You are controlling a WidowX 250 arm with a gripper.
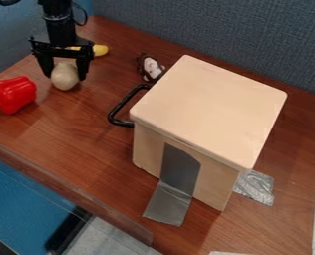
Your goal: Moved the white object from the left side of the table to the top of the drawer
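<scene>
Brown wood table [74,124], blue-grey fabric partition [220,40]

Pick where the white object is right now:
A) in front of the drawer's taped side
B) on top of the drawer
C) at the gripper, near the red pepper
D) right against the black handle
C: the white object is down at the gripper, near the red pepper and well off the drawer.

Office cubicle, with fabric partitions [220,37] around a wood-grain desk [74,127].
</scene>
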